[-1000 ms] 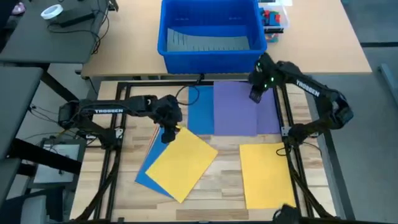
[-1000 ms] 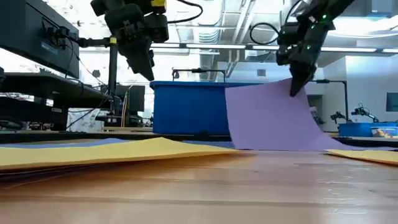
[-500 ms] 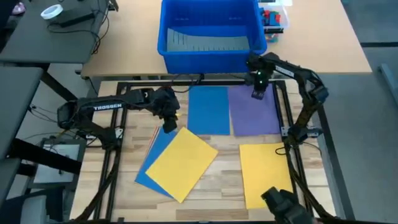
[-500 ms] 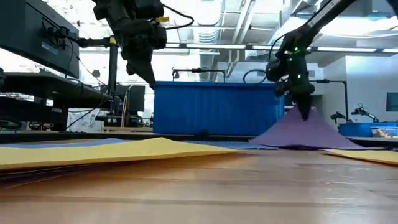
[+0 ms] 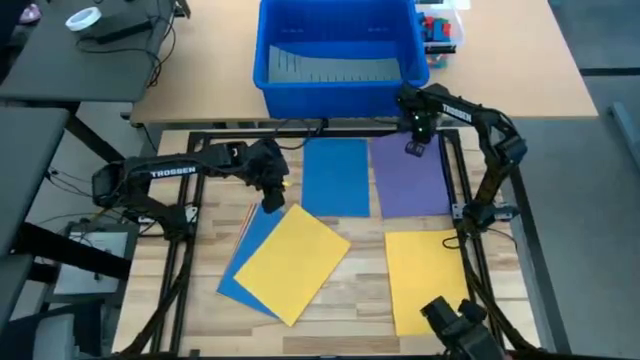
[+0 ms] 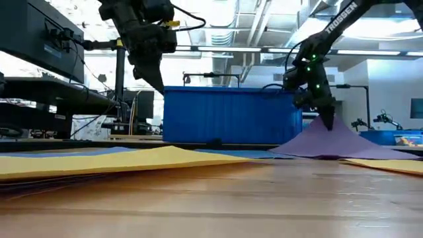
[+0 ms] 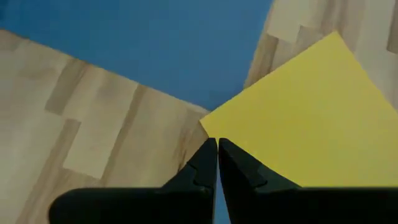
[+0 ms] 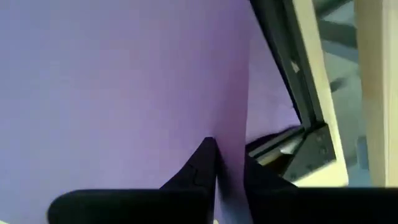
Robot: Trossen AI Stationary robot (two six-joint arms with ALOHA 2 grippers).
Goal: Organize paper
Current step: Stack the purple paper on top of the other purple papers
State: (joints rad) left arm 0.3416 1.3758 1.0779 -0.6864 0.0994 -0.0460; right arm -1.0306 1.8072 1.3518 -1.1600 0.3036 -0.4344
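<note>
A purple paper [image 5: 410, 185] lies at the table's far right, beside a blue paper [image 5: 335, 177]. My right gripper [image 5: 415, 148] is shut on the purple sheet's far edge, which rises to a peak [image 6: 327, 135]. At the near left, a yellow paper [image 5: 290, 262] tops a slanted stack with a blue sheet [image 5: 238, 272] and an orange edge below. My left gripper [image 5: 268, 195] hangs shut above that stack's far corner [image 7: 208, 124] and holds nothing. Another yellow paper [image 5: 425, 280] lies flat at the near right. My right gripper pinches the purple paper's far edge [image 8: 233, 134], about midway along it, between its two fingers. The fingers come from above, pointing down. The edge is drawn up into a tent-like ridge [image 6: 324, 132], while the rest of the sheet lies on the table.
A big blue bin [image 5: 340, 45] stands just beyond the table's far edge. A black metal frame [image 5: 455, 180] runs along the purple sheet's right side. A dark object [image 5: 450, 320] sits at the near edge. Bare wood shows between the yellow sheets.
My right gripper has come down with the purple paper. The sheet stood tall over the blue sheet's right part; now it lies low and mostly flat to the blue sheet's right, peaked only at the held edge. My left gripper has shifted slightly toward the far edge.
</note>
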